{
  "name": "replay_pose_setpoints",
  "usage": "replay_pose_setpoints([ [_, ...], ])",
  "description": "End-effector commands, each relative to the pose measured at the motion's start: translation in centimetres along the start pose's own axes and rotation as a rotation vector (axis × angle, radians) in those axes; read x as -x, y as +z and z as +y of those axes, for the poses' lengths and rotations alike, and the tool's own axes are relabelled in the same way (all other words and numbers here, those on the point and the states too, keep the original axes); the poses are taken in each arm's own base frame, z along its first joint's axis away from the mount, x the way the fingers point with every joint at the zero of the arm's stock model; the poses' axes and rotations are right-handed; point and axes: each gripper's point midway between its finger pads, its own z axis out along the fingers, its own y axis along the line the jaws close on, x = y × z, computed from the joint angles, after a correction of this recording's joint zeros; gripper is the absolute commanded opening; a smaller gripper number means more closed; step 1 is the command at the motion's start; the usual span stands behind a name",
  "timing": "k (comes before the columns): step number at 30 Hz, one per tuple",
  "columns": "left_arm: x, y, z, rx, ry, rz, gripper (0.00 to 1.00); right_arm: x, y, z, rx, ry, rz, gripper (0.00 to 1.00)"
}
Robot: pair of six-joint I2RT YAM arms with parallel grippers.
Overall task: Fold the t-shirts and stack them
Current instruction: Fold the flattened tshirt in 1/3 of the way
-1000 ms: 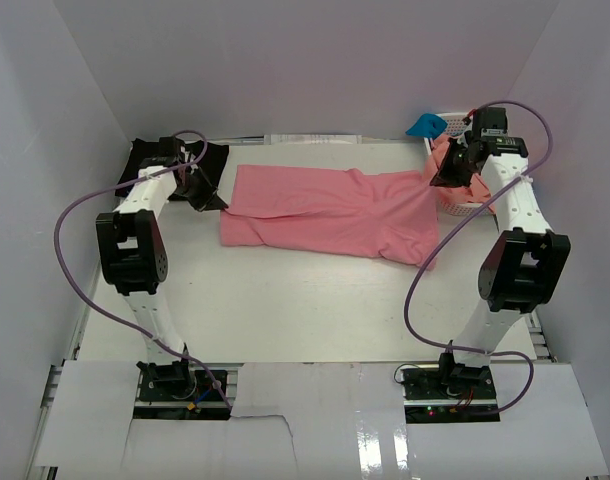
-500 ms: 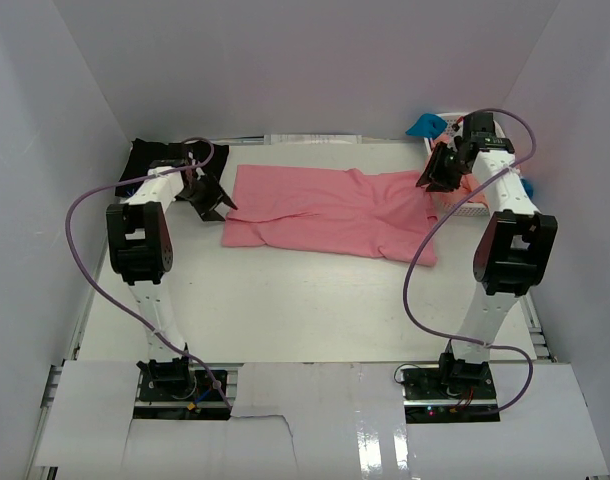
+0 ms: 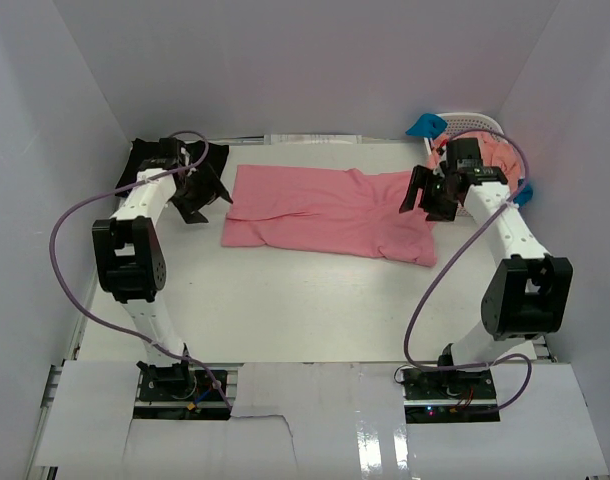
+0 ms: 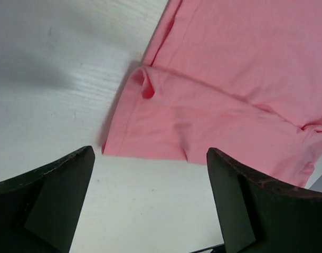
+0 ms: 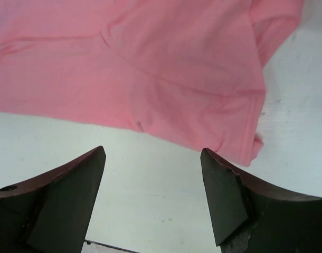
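A rose-pink cloth t-shirt lies stretched out between the robot's two claws, one long edge doubled over so that a second layer of cloth shows along it. That suggests a first lengthwise fold has been made. The left gripper hangs just off the shirt's left end with its black jaws spread wide and nothing between them. In its wrist view the shirt's corner sits just past the fingertips. The right gripper hovers above the opposite end, jaws likewise apart and empty, with the sleeve and hem visible below them.

Behind the left claw, in the far corner, lies a black cloth t-shirt, though whether it is folded cannot be told. Beyond the right claw stands a white plastic lattice basket holding a bright blue garment and a salmon-orange one.

The job looks to be in its early part. The pink shirt needs its crosswise folds, and the basket's shirts are untouched.
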Motion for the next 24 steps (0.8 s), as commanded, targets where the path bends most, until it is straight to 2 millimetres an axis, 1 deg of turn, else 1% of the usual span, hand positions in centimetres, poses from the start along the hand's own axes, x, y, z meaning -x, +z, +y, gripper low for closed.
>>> replay_pose_setpoints([
  [1, -2.2, -2.0, 1.4, 0.048, 0.029, -0.013, 0.98, -4.3, 0.7, -1.2, -0.022, 0.037, 0.071, 0.79],
  [2, -2.6, -1.7, 1.8, 0.052, 0.026, -0.009, 0.98, -6.0, 0.9, -1.6, -0.024, 0.043, 0.083, 0.79],
  [3, -3.2, -1.5, 2.2, 0.058, 0.021, 0.0, 0.98, -6.8, 0.9, -1.7, -0.021, 0.046, 0.087, 0.79],
  [4, -4.4, -1.1, 3.0, 0.067, 0.006, 0.025, 0.98, -8.0, 0.8, -2.0, -0.023, 0.052, 0.093, 0.79],
  [6, -5.1, -0.8, 3.2, 0.051, -0.001, 0.028, 0.98, -8.6, 0.7, -2.2, -0.026, 0.058, 0.086, 0.79],
  [7, -5.9, -0.8, 3.4, 0.046, -0.009, 0.04, 0.98, -8.7, 0.4, -2.2, -0.021, 0.059, 0.078, 0.79],
  [8, -6.1, -0.9, 3.2, 0.023, -0.006, 0.034, 0.98, -9.3, 0.5, -2.4, -0.026, 0.063, 0.089, 0.79],
  [10, -6.8, -1.2, 3.3, 0.01, -0.002, 0.036, 0.98, -9.8, 0.5, -2.4, -0.025, 0.069, 0.094, 0.79],
  [11, -6.8, -1.4, 3.2, 0.0, 0.011, 0.029, 0.98, -10.4, 0.6, -2.6, -0.028, 0.073, 0.108, 0.78],
  [14, -7.4, -1.7, 3.7, 0.009, 0.03, 0.029, 0.98, -11.1, 0.8, -3.1, -0.048, 0.08, 0.115, 0.77],
  [16, -7.9, -1.7, 3.8, 0.012, 0.041, 0.033, 0.98, -11.2, 0.8, -3.2, -0.047, 0.085, 0.11, 0.75],
  [17, -8.8, -1.5, 3.3, 0.011, 0.066, 0.049, 0.98, -11.3, 0.9, -3.1, -0.044, 0.091, 0.113, 0.73],
  [19, -9.0, -1.3, 3.6, 0.018, 0.068, 0.051, 0.98, -11.5, 1.1, -3.4, -0.053, 0.099, 0.118, 0.7],
  [20, -9.2, -1.0, 3.7, 0.022, 0.069, 0.058, 0.98, -11.5, 1.2, -3.6, -0.066, 0.1, 0.115, 0.65],
  [22, -9.3, -0.7, 3.7, 0.022, 0.073, 0.067, 0.98, -11.8, 1.4, -4.1, -0.089, 0.103, 0.125, 0.64],
  [24, -9.4, -0.3, 3.7, 0.026, 0.076, 0.074, 0.97, -11.6, 1.4, -4.8, -0.129, 0.1, 0.115, 0.65],
])
